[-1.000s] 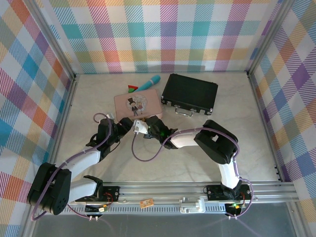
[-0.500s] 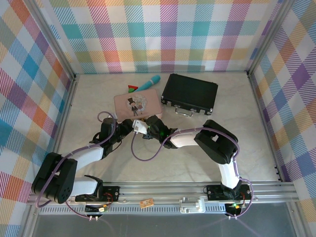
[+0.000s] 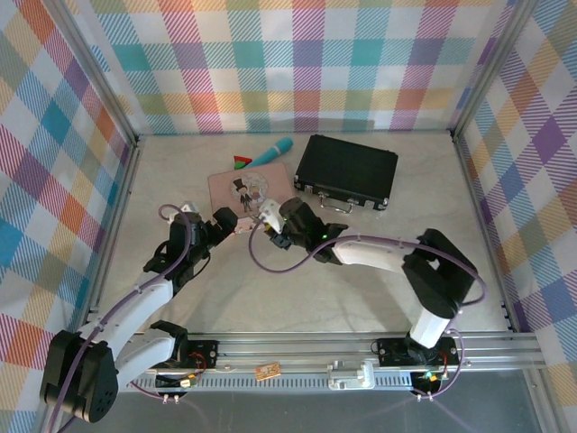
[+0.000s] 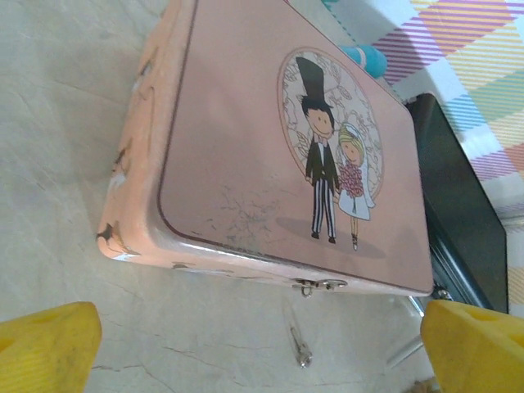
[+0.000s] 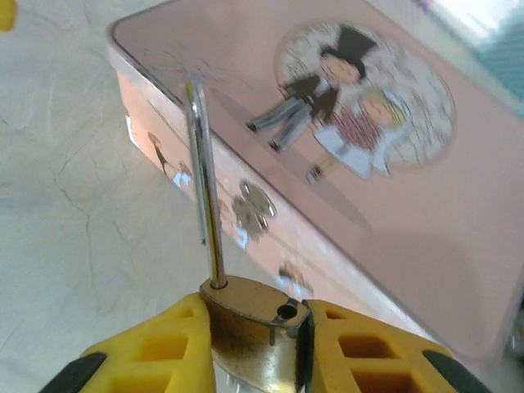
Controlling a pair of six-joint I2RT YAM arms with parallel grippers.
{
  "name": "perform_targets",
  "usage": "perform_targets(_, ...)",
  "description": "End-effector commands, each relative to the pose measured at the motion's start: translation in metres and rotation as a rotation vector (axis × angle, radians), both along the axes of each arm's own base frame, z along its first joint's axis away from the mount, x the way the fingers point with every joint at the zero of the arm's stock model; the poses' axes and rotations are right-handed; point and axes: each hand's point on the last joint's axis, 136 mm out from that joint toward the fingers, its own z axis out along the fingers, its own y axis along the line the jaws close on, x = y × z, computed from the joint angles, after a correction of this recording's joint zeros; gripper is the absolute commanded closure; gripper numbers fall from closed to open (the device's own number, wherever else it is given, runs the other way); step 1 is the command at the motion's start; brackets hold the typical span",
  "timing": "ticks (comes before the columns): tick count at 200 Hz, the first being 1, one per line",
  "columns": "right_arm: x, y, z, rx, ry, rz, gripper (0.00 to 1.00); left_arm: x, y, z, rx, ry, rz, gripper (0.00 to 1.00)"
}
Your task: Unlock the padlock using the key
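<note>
Right fingers (image 5: 155, 348) pinching padlock (image 5: 254, 327) by body, lower middle of right wrist frame. Shackle (image 5: 205, 180) upright, one hole in body bare, so probably sprung. Left fingers (image 4: 49, 348) spread wide, nothing between. Key (image 4: 301, 348) flat on desk (image 4: 65, 123), lower middle of left wrist frame, just beside front edge of pink tin (image 4: 246, 147). Likely step: right carries padlock off to the right. Lift clear, no nudging key or tin. Right: firm pinch, no twisting.

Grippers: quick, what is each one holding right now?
Left gripper: open, holding nothing.
Right gripper: closed on the padlock.
</note>
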Motion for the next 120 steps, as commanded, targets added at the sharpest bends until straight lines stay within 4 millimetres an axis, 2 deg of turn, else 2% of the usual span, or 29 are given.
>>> perform_targets(1,-0.039,-0.043,-0.042,-0.012,0.366,-0.175,1.00,-0.004,0.019,0.000,0.100,0.031,0.042,0.00)
perform_targets(28,-0.071,-0.068,-0.065,-0.015,0.590,-0.272,1.00,-0.004,0.024,0.003,0.102,0.022,0.066,0.00)
perform_targets(47,-0.084,-0.078,-0.078,-0.010,0.644,-0.307,1.00,-0.004,0.024,0.006,0.097,0.022,0.067,0.00)
perform_targets(120,-0.069,-0.085,-0.075,0.030,0.573,-0.349,1.00,-0.017,0.031,0.014,0.104,0.014,0.085,0.00)
